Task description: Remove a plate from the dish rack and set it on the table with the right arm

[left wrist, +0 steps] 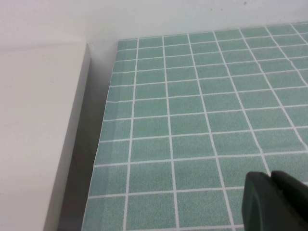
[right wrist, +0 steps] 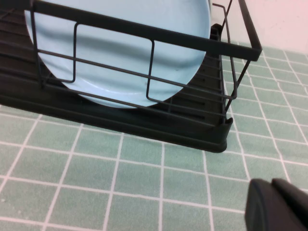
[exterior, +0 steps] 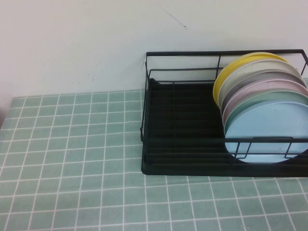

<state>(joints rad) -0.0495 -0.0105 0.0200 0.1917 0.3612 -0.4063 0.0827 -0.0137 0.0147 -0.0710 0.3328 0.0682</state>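
Note:
The light-blue plate (exterior: 267,134) stands upright at the front of a row of several plates in the black dish rack (exterior: 183,139), at the right of the high view. It also shows in the right wrist view (right wrist: 125,43) behind the rack's front rails (right wrist: 144,62). My right gripper (right wrist: 272,190) is shut and empty, low over the tiled table (right wrist: 96,178) in front of the rack's corner. My left gripper (left wrist: 270,180) is shut and empty over the table (left wrist: 192,120) near its left edge. Neither gripper shows in the high view.
Behind the blue plate stand a mint-green (exterior: 269,98), a pink-rimmed (exterior: 264,89), a grey, a white and a yellow plate (exterior: 226,72). The rack's left half holds no plates. A white wall (exterior: 96,43) backs the table. A white ledge (left wrist: 38,134) borders the table's left edge.

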